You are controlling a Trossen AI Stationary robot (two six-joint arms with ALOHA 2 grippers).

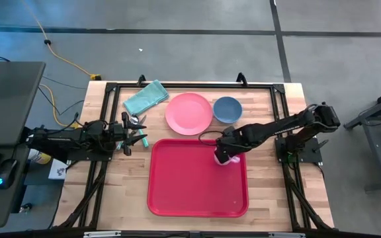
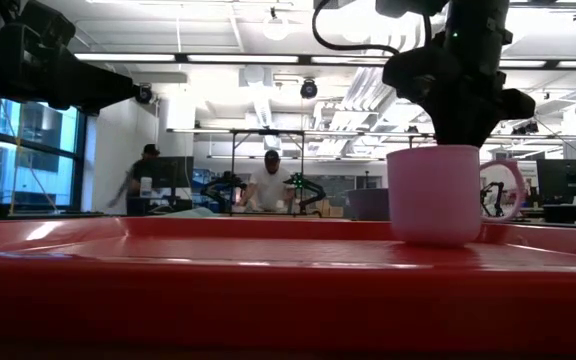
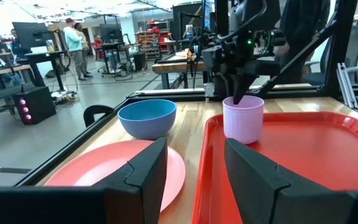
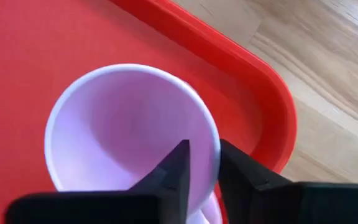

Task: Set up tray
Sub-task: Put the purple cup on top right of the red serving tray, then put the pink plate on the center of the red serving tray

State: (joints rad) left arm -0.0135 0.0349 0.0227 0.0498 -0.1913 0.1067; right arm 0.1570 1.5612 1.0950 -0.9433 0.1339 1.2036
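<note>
Red plastic fills the bottom of the low view: the near rim of the tray (image 2: 268, 300), which in the high view lies at the lower middle of the frame on the wooden table (image 1: 270, 198). On its upper right part stands a pale pink cup (image 1: 223, 160), upright, close to the tray's far rim and corner. The right gripper (image 4: 202, 163) comes down on the cup from above, one finger inside the wall and one outside, so the rim sits between the jaws; they stand narrow, and whether they are pinching the wall or have just begun to let it go I cannot tell. Since the cup's base seems to rest flat on the tray in the low view, this looks like the point of setting it down, with the rim pinch chosen because it leaves the cup free to stand by itself. The left gripper (image 1: 132, 129) waits at the left of the high view, over the table beside the tray's upper left corner, its jaws partly apart and empty. A round pink plate (image 1: 188, 113) and a blue bowl (image 1: 227, 109) sit just above the tray, near each other, with a folded teal cloth (image 1: 145, 97) further to the upper left. They probably remain to be placed, and the right arm stretched close to the bowl may get in the way.
</note>
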